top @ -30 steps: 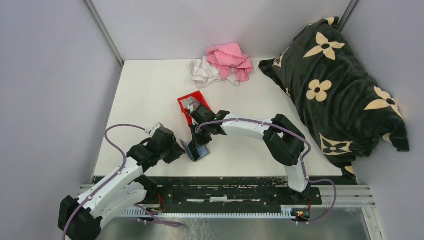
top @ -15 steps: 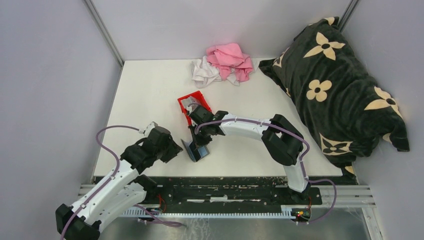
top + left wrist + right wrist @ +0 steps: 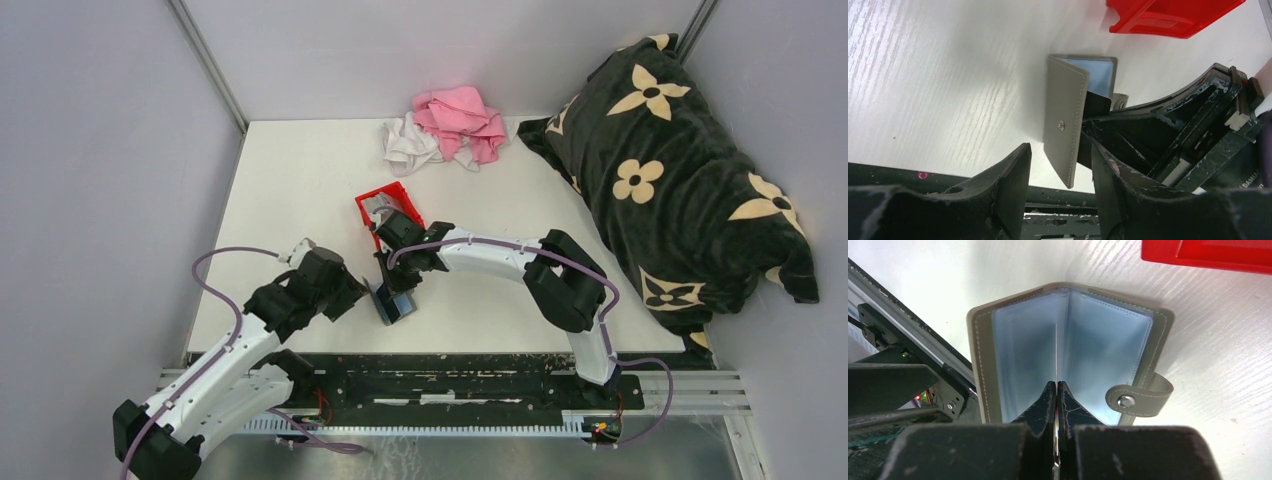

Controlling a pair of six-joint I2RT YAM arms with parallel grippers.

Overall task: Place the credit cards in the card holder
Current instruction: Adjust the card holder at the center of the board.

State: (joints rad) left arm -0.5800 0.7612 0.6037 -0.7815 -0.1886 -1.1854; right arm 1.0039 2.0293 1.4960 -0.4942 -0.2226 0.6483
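Right arm reaches leftward, right gripper [image 3: 1056, 385] clamped on a credit card [image 3: 1055, 350] set edge-on in the open card holder [image 3: 1108, 340] standing on the table [image 3: 300, 180]; left gripper [image 3: 1059, 147] parted, facing its cover.

Light is coming down soft and even from overhead, so the white table [image 3: 300, 180] is blowing out a little in the wrist views, and only a faint shadow is pooling beside the card holder [image 3: 1064, 125]. Up close the dark fingers [image 3: 1040, 407] are going blurry, while the credit card [image 3: 1055, 350] edge is catching light as a thin white line.
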